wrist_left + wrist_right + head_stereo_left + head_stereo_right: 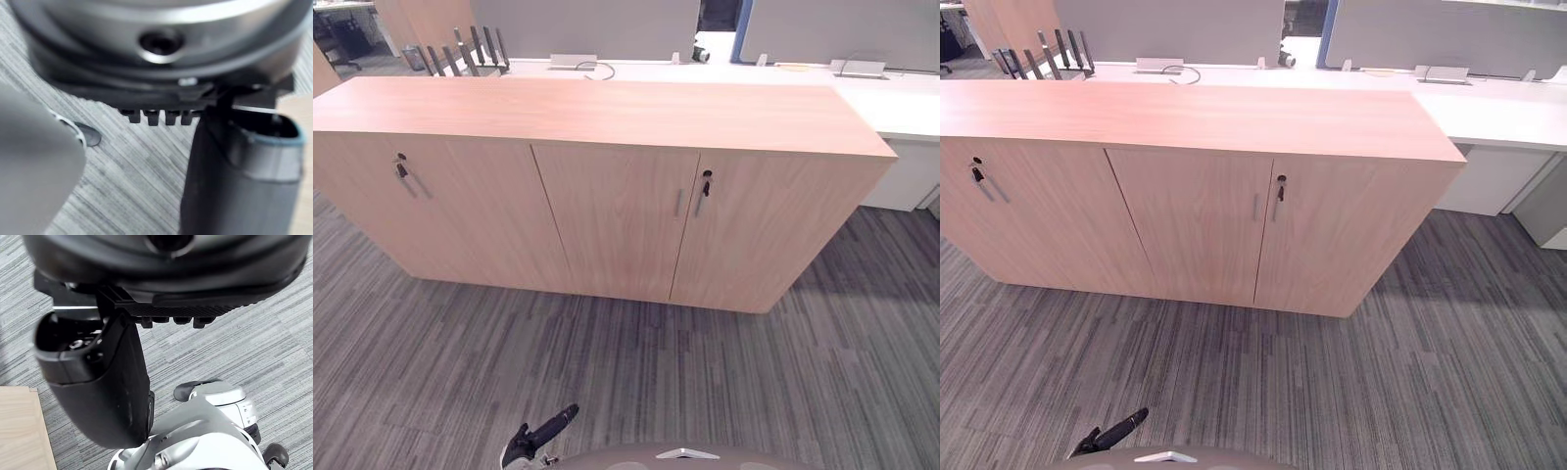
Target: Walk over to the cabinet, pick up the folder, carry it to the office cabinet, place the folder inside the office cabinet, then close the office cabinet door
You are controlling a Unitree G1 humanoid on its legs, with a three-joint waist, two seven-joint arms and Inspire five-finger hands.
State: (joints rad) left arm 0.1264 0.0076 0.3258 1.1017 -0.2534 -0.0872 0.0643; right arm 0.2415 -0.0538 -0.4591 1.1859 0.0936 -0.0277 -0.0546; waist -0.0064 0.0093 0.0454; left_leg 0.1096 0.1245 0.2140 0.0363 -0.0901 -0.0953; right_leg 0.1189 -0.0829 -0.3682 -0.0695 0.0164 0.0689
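A long, low cabinet of pale wood stands across the view in front of me, and its three doors are closed. Keys hang in the locks of the left door and the right door. A slim metal handle sits on the middle door. My left hand hangs low over the carpet at the near edge, well short of the cabinet, fingers straight and holding nothing. In the right wrist view my right hand hangs over the carpet with its thumb relaxed and nothing in it.
Grey striped carpet runs between me and the cabinet. Behind the cabinet stands a white desk with grey partition panels. A black file rack sits at the back left.
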